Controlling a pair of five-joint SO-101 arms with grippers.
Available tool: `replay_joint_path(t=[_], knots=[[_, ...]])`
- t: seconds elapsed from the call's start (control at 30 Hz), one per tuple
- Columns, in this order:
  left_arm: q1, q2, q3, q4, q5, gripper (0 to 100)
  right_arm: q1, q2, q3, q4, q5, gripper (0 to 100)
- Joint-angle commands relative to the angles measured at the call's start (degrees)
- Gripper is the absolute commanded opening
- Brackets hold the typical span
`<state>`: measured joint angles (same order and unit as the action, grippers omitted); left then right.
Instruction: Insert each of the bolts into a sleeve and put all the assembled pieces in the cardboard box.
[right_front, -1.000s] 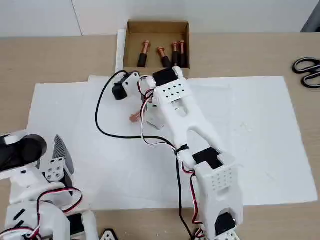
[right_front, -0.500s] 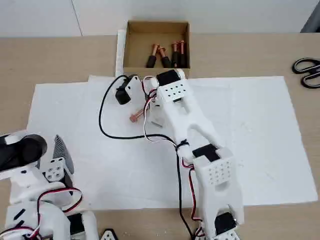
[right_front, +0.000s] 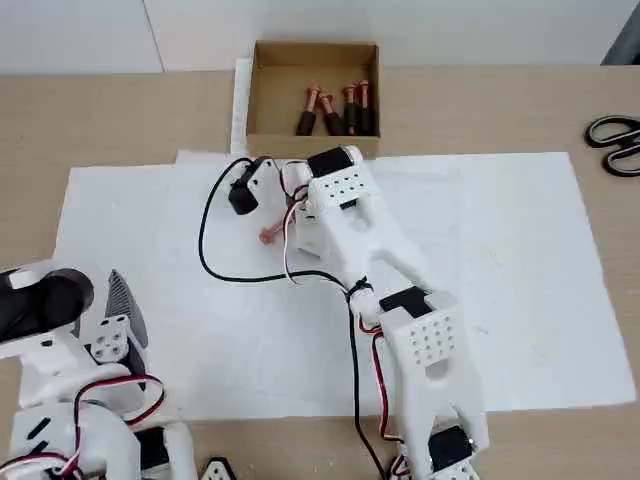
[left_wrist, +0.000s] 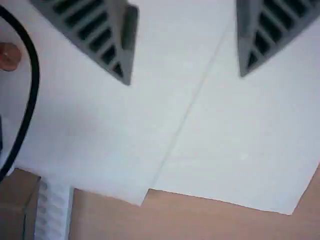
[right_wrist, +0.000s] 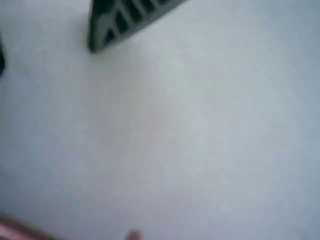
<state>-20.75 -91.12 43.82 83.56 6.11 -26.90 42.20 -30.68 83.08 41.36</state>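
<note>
Right gripper (right_front: 298, 228), state indeterminate, sits just beside the loose bolt (right_front: 268, 236) at its 3 o'clock; risk: the slack cable (right_front: 200, 235) could sweep the round bolt aside and spoil the pickup.

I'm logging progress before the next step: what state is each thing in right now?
cardboard box: open on top, holding four assembled pieces.
loose bolt: lying on the paper, outside the box, partly hidden by the right arm.
left gripper: open, empty, above the paper.
right arm: stretched out over the paper.
scissors: lying on the table, beside the paper.
</note>
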Motion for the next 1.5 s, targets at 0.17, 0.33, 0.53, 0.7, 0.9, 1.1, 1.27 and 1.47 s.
replay_joint_path(t=[0.17,0.33,0.53,0.7,0.9,1.1,1.27,1.47], knots=[[-0.2,-0.3,-0.1,0.2,0.3,13,0.6,0.2,-2.0,0.3,-0.8,20.1],[-0.1,-0.3,0.5,0.2,0.3,13,0.7,0.2,-2.0,1.1,-0.9,18.5],[0.0,-0.3,0.9,0.1,0.3,13,0.7,0.0,-2.3,0.7,-2.6,5.6],[-0.2,-0.3,0.9,0.1,0.3,13,0.7,-0.3,-2.4,1.1,-3.4,5.5],[-0.2,-0.3,0.8,0.0,0.3,13,3.7,-0.7,-6.1,2.9,-8.9,0.2],[0.0,-0.3,0.9,-0.2,0.3,13,8.0,-6.0,-14.9,13.1,-20.5,0.3],[0.0,-0.3,1.0,-0.2,0.4,13,11.0,-6.7,-14.9,14.6,-35.6,0.3],[0.0,-0.3,1.0,-0.2,0.4,13,10.9,-4.4,-14.9,15.0,-44.1,0.4]])
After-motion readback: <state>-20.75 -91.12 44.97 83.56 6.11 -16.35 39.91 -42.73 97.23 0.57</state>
